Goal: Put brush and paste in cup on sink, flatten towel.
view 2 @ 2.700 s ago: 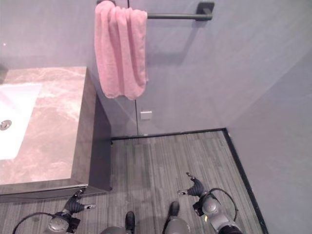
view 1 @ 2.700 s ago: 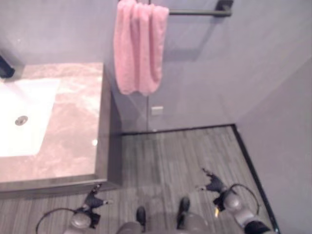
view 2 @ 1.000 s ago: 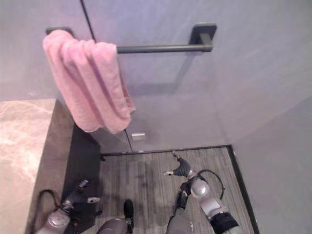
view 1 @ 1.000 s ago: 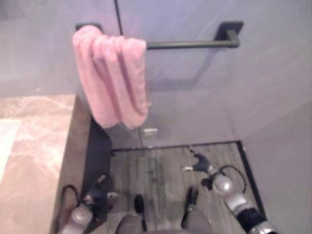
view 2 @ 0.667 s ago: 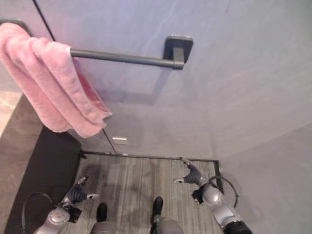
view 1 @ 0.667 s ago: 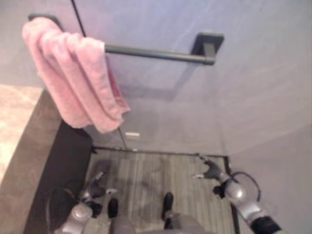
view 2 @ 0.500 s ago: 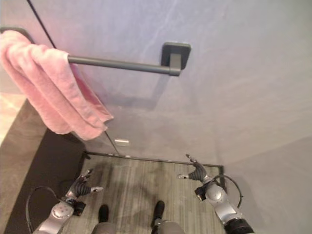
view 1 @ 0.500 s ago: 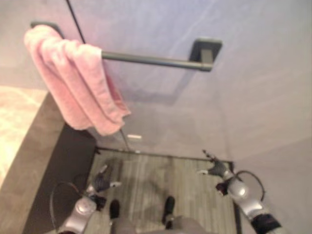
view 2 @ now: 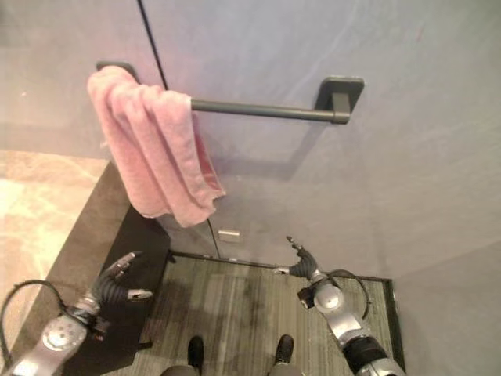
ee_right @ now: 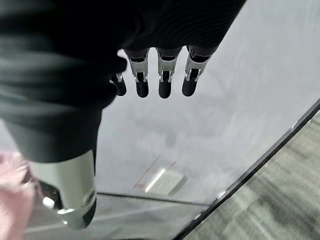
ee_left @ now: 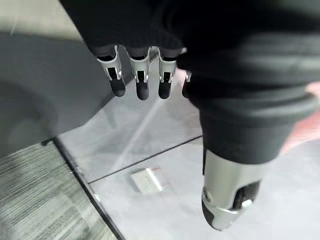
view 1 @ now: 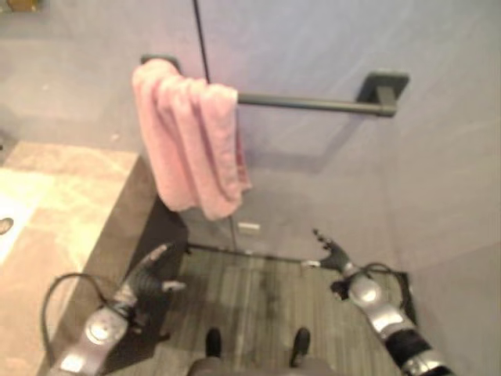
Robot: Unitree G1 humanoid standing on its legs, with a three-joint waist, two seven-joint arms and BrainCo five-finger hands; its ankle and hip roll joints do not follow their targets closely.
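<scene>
A pink towel [view 1: 192, 141] hangs bunched in folds at the left end of a dark wall bar [view 1: 313, 102]. My left hand [view 1: 149, 270] hovers low beside the counter's dark side, well below the towel, fingers [ee_left: 142, 80] straight and holding nothing. My right hand [view 1: 333, 257] is low over the floor, to the right of and below the towel, also open with its fingers [ee_right: 162, 80] straight and nothing in it. Neither hand touches the towel.
A marble counter [view 1: 55, 211] stands at the left, with the white sink's edge [view 1: 4, 227] at the far left. A small white wall plate [view 1: 248, 228] sits under the towel. Grey walls close off the front and right; striped grey flooring [view 1: 258, 305] lies below.
The camera has swung, so towel and bar now sit further right in view and more counter shows. Both hands stay low and open; the left has risen a little.
</scene>
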